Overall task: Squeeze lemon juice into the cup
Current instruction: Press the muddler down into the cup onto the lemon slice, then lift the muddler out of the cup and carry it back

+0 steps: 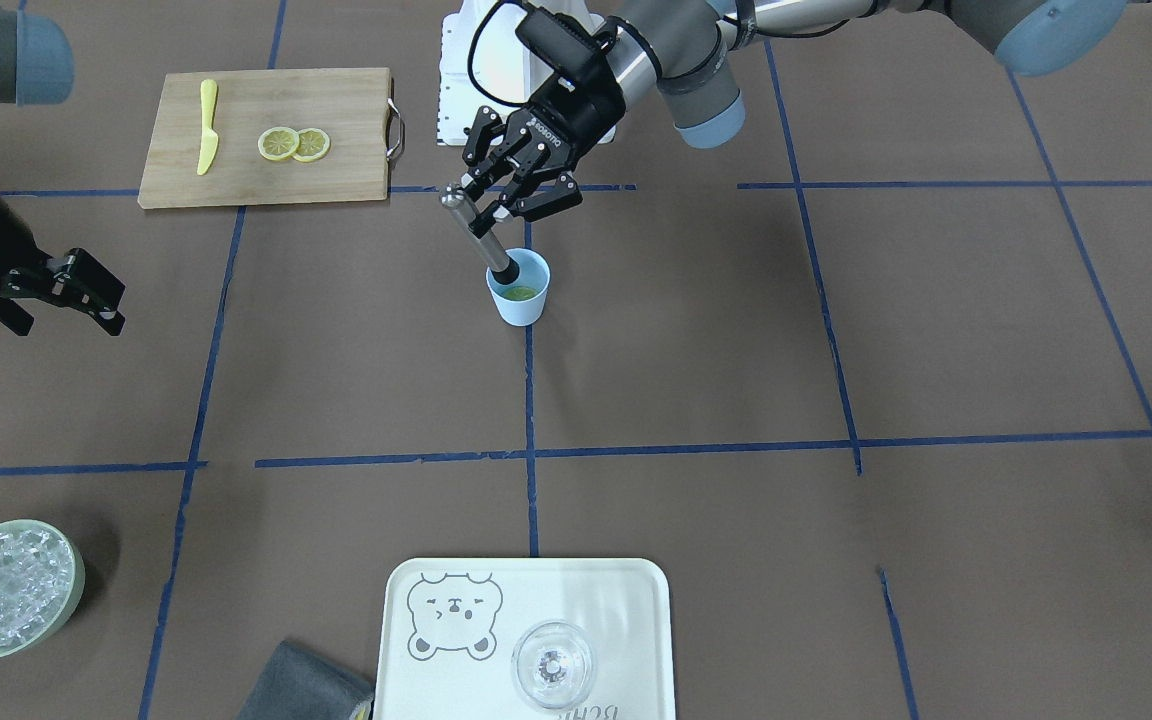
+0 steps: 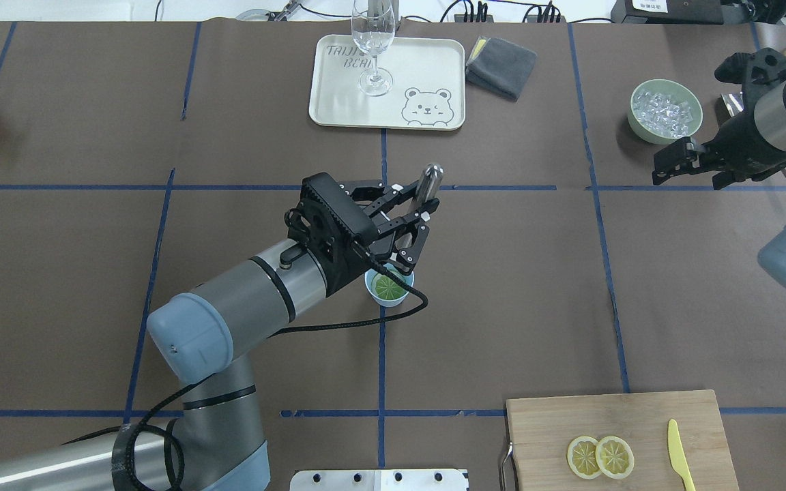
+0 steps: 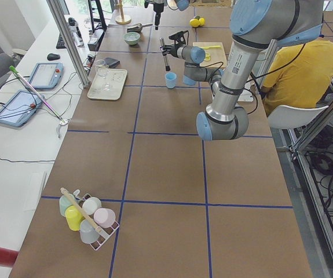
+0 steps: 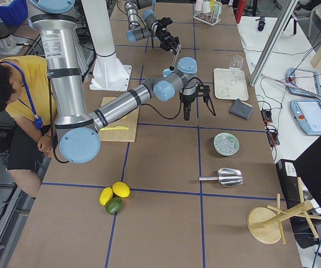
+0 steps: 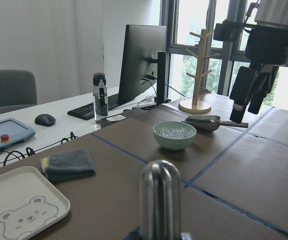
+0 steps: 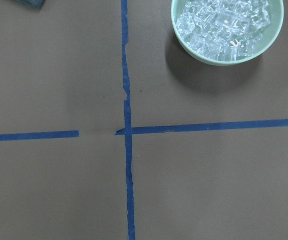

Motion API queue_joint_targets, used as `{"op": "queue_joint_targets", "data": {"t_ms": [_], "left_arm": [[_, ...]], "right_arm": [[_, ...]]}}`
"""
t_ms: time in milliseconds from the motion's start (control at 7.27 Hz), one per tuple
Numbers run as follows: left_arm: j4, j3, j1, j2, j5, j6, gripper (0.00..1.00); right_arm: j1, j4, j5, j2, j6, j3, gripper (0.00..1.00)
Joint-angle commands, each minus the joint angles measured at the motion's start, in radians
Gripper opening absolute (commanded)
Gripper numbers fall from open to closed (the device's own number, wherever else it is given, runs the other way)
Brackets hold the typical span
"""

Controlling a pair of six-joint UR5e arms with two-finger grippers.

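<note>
Legible marks: white "ROBOTIQ" on the body of the black two-finger left gripper (image 1: pixel 486 205); grey letters, roughly "BCHI", beneath a less clear word, roughly "TAIJI", at 10 o'clock on the cream rectangular bear-print plastic tray (image 2: pixel 434 68) seen from overhead; other labels too small.

cup (image 1: pixel 519 308) matt plastic, muddler (image 1: pixel 481 243) shiny brushed metal, table cover (image 1: pixel 736 350) matt brown paper, board (image 1: pixel 266 100) bare wood

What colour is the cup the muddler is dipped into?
Pale blue. The cup shows best in the exterior front-facing view.
</note>
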Motion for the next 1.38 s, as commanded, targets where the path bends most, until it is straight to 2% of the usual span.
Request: {"op": "queue_joint_targets", "data": {"t_ms": [0, 138, 275, 413, 688, 963, 1101, 1239], "left_arm": [[0.039, -0.073, -0.049, -0.012, -0.003, -0.062, 0.0], [0.168, -0.073, -0.068, -0.006, -0.016, -0.13, 0.0], [0.388, -0.109, -0.126, -0.012, -0.076, -0.141, 0.0], [0.515, -0.135, -0.234, -0.006, -0.255, -0.141, 0.0], [0.731, -0.136, -0.47, 0.03, -0.676, -0.187, 0.0], [0.883, -0.131, -0.61, 0.154, -0.923, -0.274, 0.0], [0.956, -0.113, -0.628, 0.196, -0.934, -0.326, 0.0], [0.965, -0.029, -0.625, 0.209, -0.932, -0.465, 0.0]], "right_arm": [[0.003, 0.0, 0.004, -0.003, -0.001, -0.001, 1.0], [0.003, 0.0, 0.004, -0.008, 0.001, -0.001, 1.0], [0.001, 0.0, 0.004, -0.009, 0.001, -0.003, 1.0], [0.001, 0.0, 0.004, -0.009, 0.001, -0.003, 1.0], [0.001, 0.0, 0.004, -0.008, 0.004, -0.001, 1.0], [0.001, 0.0, 0.004, -0.008, 0.007, 0.003, 1.0], [0.001, 0.0, 0.004, -0.008, 0.009, 0.008, 1.0], [0.001, 0.0, 0.004, -0.008, 0.009, 0.013, 1.0]]}}
